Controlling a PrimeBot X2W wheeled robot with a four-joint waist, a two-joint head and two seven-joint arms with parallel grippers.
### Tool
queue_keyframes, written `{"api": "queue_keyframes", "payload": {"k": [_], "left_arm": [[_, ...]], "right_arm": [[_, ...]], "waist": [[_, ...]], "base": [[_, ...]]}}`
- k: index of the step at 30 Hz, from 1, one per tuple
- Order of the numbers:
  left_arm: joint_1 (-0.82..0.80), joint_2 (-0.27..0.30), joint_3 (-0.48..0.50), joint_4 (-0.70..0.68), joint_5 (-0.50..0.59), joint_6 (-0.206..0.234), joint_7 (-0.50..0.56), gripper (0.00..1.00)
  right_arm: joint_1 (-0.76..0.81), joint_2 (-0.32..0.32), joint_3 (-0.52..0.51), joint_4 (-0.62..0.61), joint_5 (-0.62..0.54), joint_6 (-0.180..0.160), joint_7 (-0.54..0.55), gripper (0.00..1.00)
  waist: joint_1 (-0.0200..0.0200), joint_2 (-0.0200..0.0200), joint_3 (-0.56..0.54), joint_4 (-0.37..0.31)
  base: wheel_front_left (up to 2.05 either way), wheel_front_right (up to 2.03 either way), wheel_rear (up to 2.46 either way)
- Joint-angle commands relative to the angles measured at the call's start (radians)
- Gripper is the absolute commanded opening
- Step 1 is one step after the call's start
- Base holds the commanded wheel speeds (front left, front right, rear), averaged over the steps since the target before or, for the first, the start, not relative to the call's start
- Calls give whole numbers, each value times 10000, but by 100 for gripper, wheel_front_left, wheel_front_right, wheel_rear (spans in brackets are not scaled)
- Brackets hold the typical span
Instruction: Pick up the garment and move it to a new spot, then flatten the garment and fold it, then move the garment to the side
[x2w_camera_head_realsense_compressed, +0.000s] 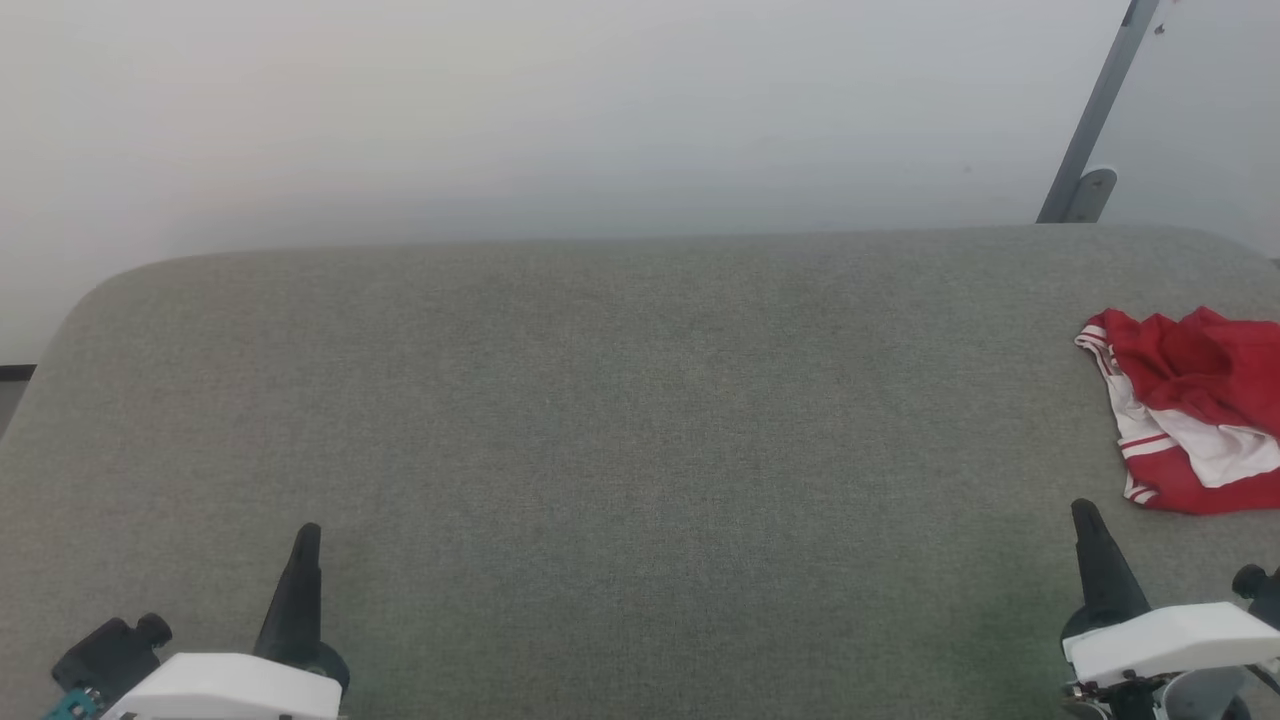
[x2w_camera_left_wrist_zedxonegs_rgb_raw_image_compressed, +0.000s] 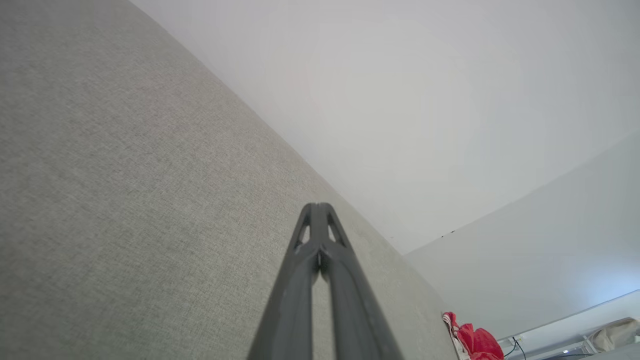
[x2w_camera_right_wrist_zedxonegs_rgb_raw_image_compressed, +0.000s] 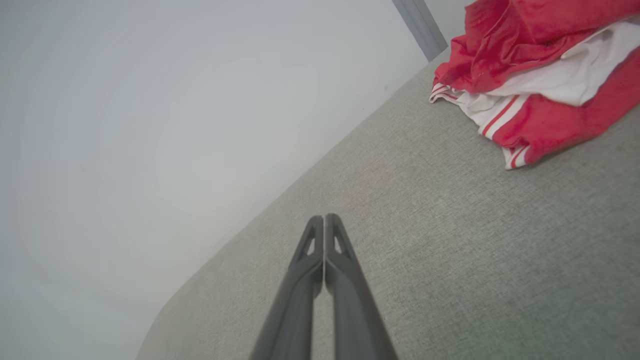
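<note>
So the crumpled bright red shirt (x2w_camera_head_realsense_compressed: 1200, 400) with white sleeves and striped trim is bunched in a heap at the right edge of the grey fabric-covered bench (x2w_camera_head_realsense_compressed: 640, 400), partly cut off by the head view's frame. The left pincer (x2w_camera_head_realsense_compressed: 307, 533) sits at the near left, clenched on nothing, fingers pressed together, well apart from the shirt. The right pincer (x2w_camera_head_realsense_compressed: 1084, 510) is at the near right, also clenched and empty, near the heap but not touching it. A slanted grey metal bar (x2w_camera_head_realsense_compressed: 1098, 105) runs up the pale wall behind

grey fabric surface (x2w_camera_head_realsense_compressed: 640, 420), plain white wall (x2w_camera_head_realsense_compressed: 560, 110)
</note>
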Motion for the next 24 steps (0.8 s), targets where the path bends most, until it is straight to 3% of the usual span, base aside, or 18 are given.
{"api": "queue_keyframes", "payload": {"k": [1,24], "left_arm": [[-335,44,69,-73,-328,-19,102,0],[-733,-234,156,171,-2461,-29,747,0]], "right_arm": [[-270,6,-46,-134,395,2,99,0],[-494,233,-80,-194,2835,2,729,0]], "waist": [[0,0,4,-4],[0,0,51,-46]], "base": [[0,0,0],[0,0,0]]}}
